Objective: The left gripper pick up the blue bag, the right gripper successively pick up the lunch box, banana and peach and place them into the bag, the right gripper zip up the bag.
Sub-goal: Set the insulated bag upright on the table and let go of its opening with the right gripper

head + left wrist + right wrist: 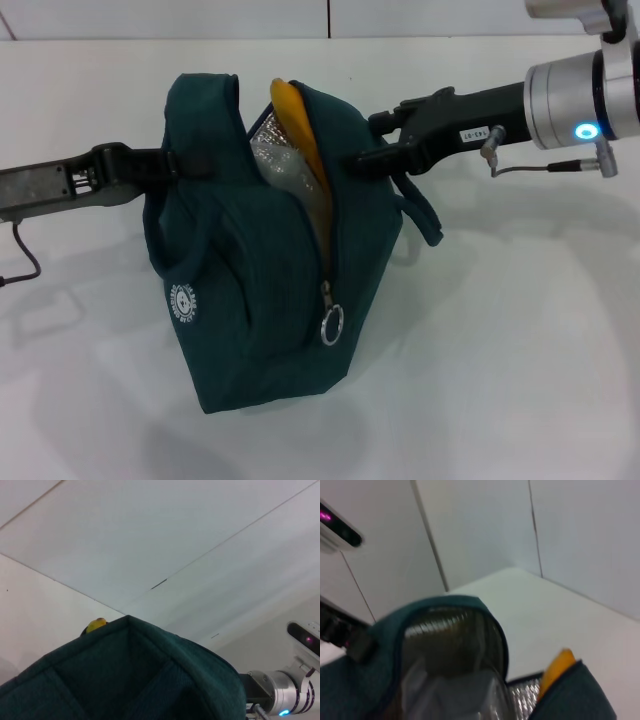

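lab setup: bare white table, panelled wall.

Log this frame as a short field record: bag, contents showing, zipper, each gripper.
bag: blue bag upright on the white table, top open
contents showing: banana sticking out of the opening; clear plastic beside it
zipper: undone, ring pull low on the front
left gripper: at the bag's left upper edge
right gripper: at the bag's right upper edge
peach: not visible

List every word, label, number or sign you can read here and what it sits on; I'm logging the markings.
Round white emblem on the dark teal fabric bag: ring of lettering, too small to read.
Small white label on the black right tool: characters too blurred to read.
Nothing else carries text.
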`<state>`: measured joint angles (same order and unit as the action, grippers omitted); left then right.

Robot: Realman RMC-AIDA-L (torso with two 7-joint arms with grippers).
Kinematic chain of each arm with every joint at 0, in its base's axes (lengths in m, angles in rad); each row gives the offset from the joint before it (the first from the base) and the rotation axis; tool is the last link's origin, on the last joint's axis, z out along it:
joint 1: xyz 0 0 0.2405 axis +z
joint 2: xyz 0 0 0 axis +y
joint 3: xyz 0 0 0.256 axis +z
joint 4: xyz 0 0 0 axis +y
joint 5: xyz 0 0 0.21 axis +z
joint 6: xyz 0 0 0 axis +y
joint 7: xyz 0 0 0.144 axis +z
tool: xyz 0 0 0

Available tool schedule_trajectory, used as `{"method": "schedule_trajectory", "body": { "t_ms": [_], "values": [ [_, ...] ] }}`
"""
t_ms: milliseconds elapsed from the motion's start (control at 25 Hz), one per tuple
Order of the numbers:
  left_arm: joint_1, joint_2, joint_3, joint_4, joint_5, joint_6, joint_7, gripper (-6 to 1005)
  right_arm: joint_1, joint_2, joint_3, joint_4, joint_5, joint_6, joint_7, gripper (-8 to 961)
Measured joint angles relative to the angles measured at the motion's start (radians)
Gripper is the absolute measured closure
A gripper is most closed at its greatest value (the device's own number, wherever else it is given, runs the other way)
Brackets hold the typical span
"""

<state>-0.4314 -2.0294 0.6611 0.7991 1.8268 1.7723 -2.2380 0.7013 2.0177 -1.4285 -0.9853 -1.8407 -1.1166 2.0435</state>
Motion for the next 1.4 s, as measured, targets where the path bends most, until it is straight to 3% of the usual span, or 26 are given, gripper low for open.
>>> {"method": "schedule_trajectory", "body": {
  "t_ms": [520,960,1080,1160,1400],
  "values": [
    [0.0,0.0,0.0,0.0,0.0,-0.001,0.004,957,-0.003,0.005,-0.013,-0.026,-0.039,-0.009,0.134,237],
    [0.001,0.0,0.0,0.0,0.0,0.0,0.004,957,-0.014,0.007,-0.031,-0.034,-0.027,0.004,0.111,448],
    [0.0,0.001,0.0,0.0,0.0,0.0,0.004,957,-0.031,0.008,-0.038,-0.056,-0.019,0.007,0.087,572],
    [-0.001,0.001,0.0,0.0,0.0,0.0,0.004,957,-0.051,0.009,-0.044,-0.087,-0.005,0.014,0.061,654],
    [-0.004,-0.001,0.0,-0.009,0.0,-0.003,0.004,957,-0.128,0.008,-0.07,-0.247,0.01,0.022,-0.006,737]
  ]
}}
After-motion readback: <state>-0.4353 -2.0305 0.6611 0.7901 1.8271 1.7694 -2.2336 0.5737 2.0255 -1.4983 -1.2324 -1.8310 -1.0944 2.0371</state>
